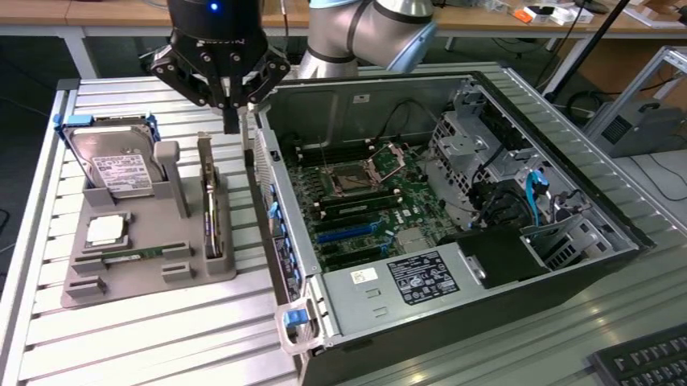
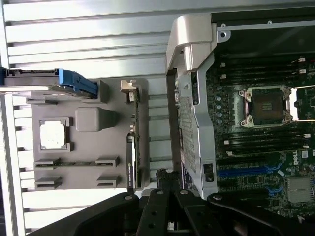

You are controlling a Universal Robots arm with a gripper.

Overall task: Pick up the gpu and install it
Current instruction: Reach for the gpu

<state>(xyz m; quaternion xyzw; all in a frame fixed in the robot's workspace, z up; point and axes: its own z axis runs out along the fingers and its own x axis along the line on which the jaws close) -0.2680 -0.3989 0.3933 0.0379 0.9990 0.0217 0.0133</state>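
The gpu (image 1: 211,201) stands on its edge in a slot of the grey holder (image 1: 140,277), on the exterior view's left; it is a thin card with a silver bracket at its far end. From the wrist, the gpu (image 2: 132,157) shows edge-on along the side of the holder (image 2: 93,142) that faces the case. My gripper (image 1: 231,121) hangs shut and empty well above the table, between the holder and the open computer case (image 1: 322,285). Its black fingers meet in the wrist view, where my gripper (image 2: 168,186) sits over the gap beside the case wall.
The holder also carries a hard drive in a blue caddy (image 1: 118,169), a processor (image 1: 108,231) and a memory stick (image 1: 134,257). The case lies open with its motherboard (image 1: 359,197) and blue slots (image 1: 349,232) exposed. A keyboard (image 1: 644,362) sits at the near right.
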